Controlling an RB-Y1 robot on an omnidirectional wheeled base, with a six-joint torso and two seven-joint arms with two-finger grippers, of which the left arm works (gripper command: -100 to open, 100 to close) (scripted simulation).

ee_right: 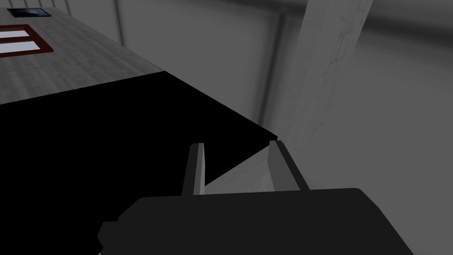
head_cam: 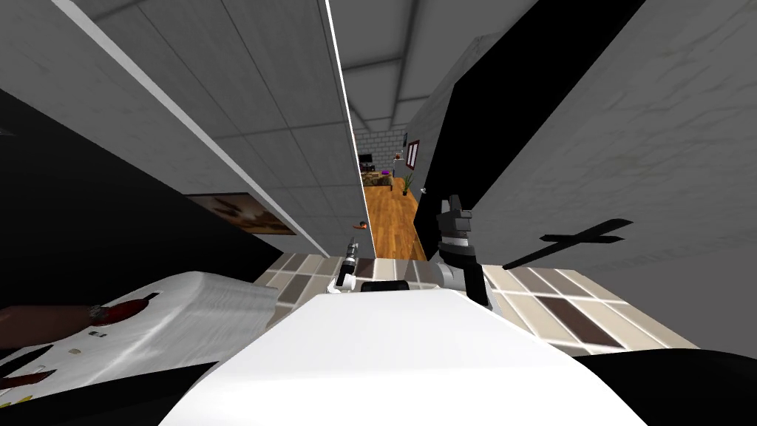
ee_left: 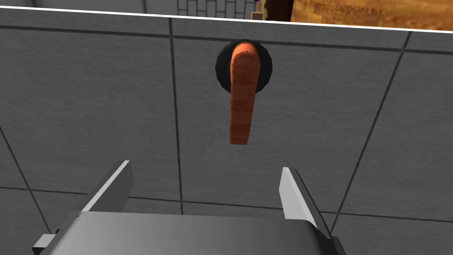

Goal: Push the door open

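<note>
While the left gripper [ee_left: 205, 167] faces the grey panelled door [ee_left: 88, 110], its fingers stand wide apart and empty. A rounded lever handle [ee_left: 243, 102] with reddish wood grain, on a round black rosette [ee_left: 266, 71], lies just ahead of the fingertips, untouched. The right gripper [ee_right: 236, 144], raised alongside, is narrowly parted and holds nothing.

No legible text, label, number or sign appears on the grey panelled door [ee_left: 88, 97], its brown lever handle [ee_left: 242, 104] or the framed wall picture [head_cam: 240, 213].
</note>
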